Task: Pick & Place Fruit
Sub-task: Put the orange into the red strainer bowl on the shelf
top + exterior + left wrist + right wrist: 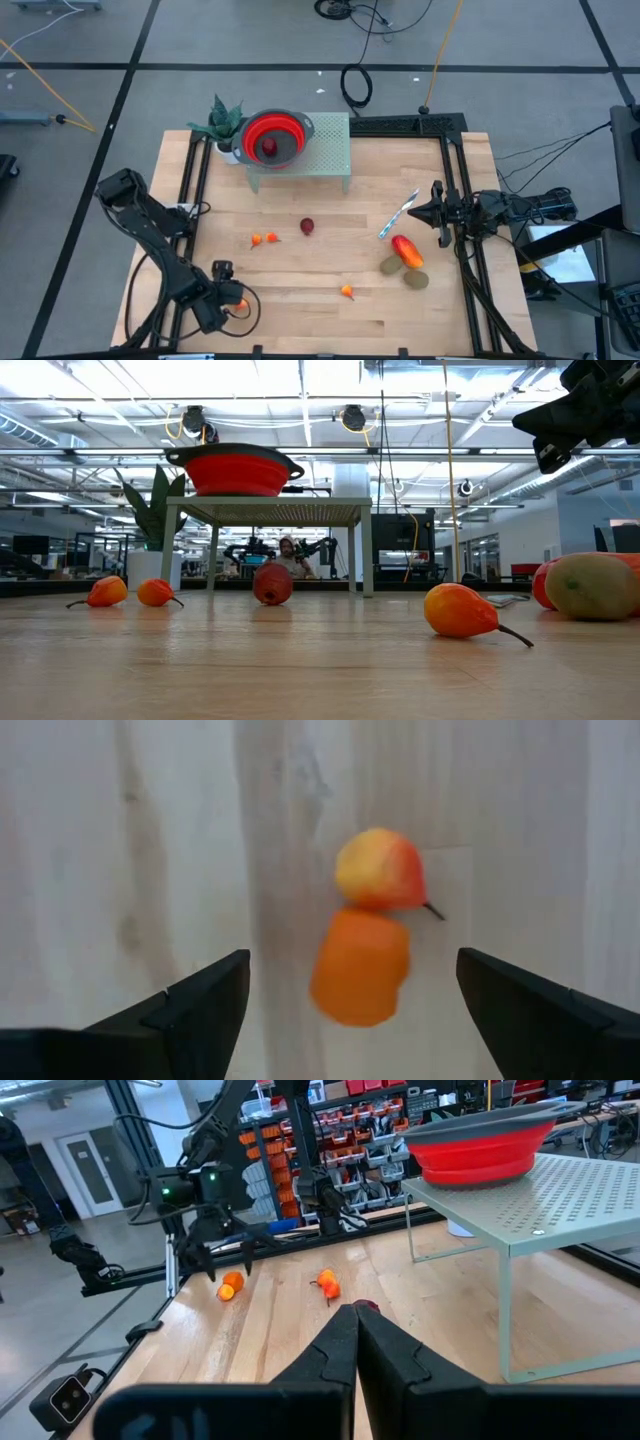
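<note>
Orange fruit [236, 301] at table's [300, 300] left edge

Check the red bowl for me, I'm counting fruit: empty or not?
Not empty: the red bowl on the green stand holds one dark red fruit.

Bright overhead light; blurred wrist close-up.

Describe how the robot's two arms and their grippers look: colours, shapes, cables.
Both arms are dark, nearly black, built of jointed segments, with black cables looping beside them. The left gripper has two flat, dark, wedge-shaped fingers with angled inner edges. The right gripper has the same dark matte fingers, tapering to a point. Seen from the right wrist view, the left arm carries a small green light near its wrist.
</note>
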`<state>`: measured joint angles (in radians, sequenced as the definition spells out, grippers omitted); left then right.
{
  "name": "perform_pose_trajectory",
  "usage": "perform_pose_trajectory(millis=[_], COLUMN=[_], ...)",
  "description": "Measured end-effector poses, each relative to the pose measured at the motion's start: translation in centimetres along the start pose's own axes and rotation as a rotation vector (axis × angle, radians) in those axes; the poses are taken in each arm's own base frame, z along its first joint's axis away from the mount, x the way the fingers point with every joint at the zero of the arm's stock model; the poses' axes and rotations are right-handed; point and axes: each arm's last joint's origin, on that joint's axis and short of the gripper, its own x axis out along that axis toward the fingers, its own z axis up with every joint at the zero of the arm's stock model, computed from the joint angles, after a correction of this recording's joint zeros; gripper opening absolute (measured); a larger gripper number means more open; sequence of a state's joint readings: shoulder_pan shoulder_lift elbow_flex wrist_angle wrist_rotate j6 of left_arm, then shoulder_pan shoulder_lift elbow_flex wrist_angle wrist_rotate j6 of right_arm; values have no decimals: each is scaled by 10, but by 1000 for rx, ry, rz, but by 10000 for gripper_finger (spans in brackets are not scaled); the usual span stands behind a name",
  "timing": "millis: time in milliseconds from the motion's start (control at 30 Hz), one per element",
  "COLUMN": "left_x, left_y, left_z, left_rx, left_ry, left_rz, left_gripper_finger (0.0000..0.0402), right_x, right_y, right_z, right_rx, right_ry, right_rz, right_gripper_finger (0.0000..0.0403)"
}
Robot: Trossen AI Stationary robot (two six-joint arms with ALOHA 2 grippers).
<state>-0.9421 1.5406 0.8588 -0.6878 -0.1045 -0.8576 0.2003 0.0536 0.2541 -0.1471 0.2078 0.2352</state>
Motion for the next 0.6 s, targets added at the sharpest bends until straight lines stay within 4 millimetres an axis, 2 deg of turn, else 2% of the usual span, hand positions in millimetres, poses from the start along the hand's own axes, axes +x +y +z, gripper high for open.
perform_pose_trajectory(millis=[367, 600], left_x=[12, 14], left_y=[7, 7], left_z=[-8, -8], left_rx=[31, 65], left_ry=[8, -3], left_rz=[2, -5], left_gripper_finger=[351, 311], right_x=[0, 0], right_y=[0, 0], right_z=[0, 0], right_rx=[0, 0], right_ry=[0, 0], right_rz=[0, 0], right_gripper_finger=[0, 0])
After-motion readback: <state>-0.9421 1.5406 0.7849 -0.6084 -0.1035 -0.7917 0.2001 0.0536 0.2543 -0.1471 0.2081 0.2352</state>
